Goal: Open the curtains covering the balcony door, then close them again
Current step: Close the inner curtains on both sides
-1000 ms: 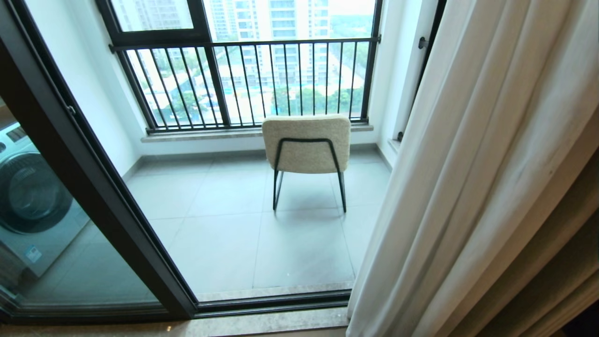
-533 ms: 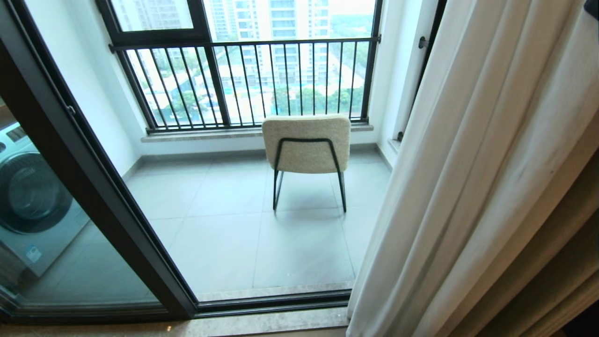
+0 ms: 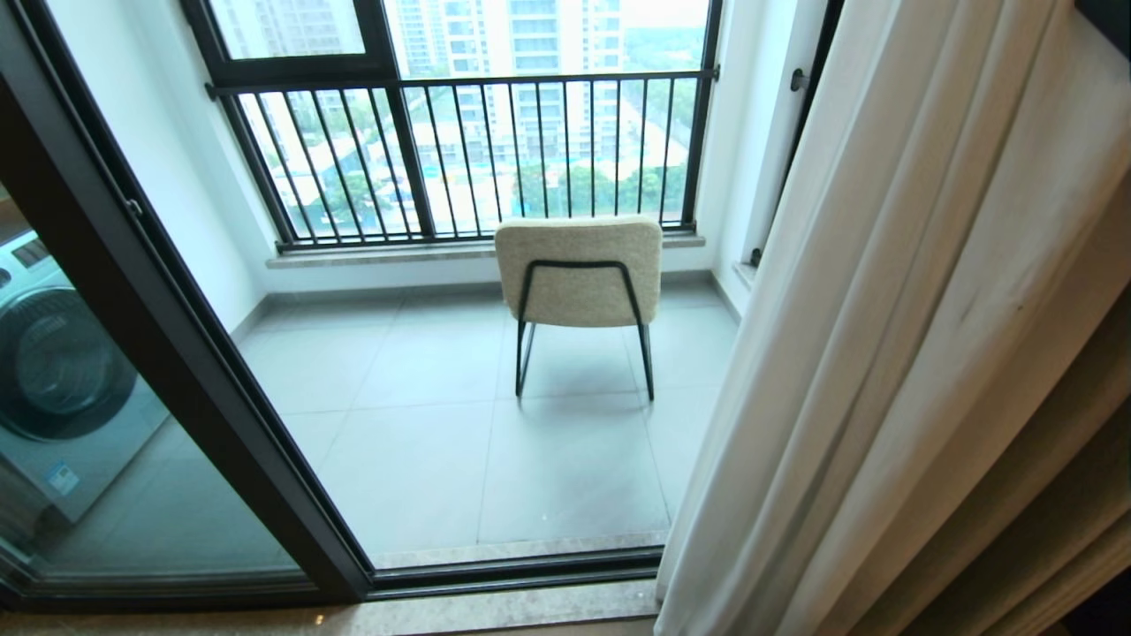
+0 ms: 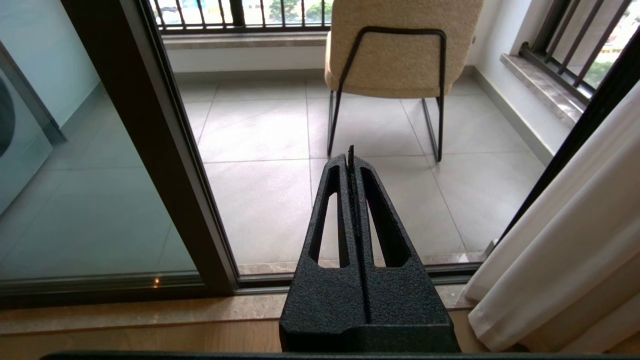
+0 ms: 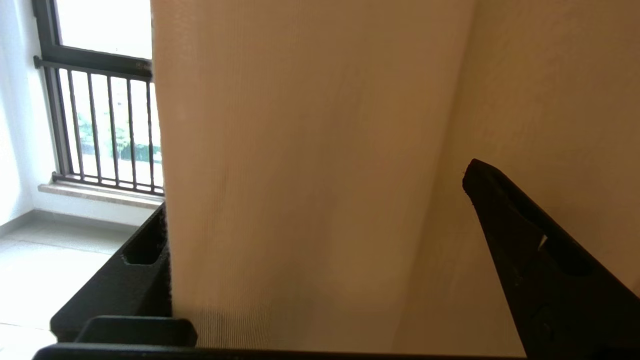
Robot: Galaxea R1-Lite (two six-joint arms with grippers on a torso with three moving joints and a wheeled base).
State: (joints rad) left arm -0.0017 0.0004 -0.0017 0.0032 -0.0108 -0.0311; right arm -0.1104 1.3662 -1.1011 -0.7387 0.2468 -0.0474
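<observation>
The white curtains (image 3: 884, 309) hang gathered at the right, leaving the opening to the balcony uncovered. The balcony door (image 3: 177, 353) shows as a dark frame with a glass panel at the left. My right gripper (image 5: 317, 190) is open wide, with the curtains' (image 5: 310, 175) edge fold lying between its jaws. One finger (image 5: 530, 240) shows in front of the fabric and the other finger (image 5: 135, 260) is partly behind the edge. A dark bit of that gripper (image 3: 1109, 13) shows at the top right corner of the head view. My left gripper (image 4: 350, 150) is shut and empty, low before the door sill.
A beige chair (image 3: 579, 274) with black legs stands on the tiled balcony floor before the barred railing window (image 3: 459, 150). A washing machine (image 3: 62, 380) sits behind the left glass. Thicker tan drapes (image 3: 1043, 495) hang right of the curtains. A stone sill (image 4: 150, 310) runs along the door track.
A dark part of my right gripper has come further into the head view's top right corner, against the curtains' upper folds. The rest of the scene has not moved.
</observation>
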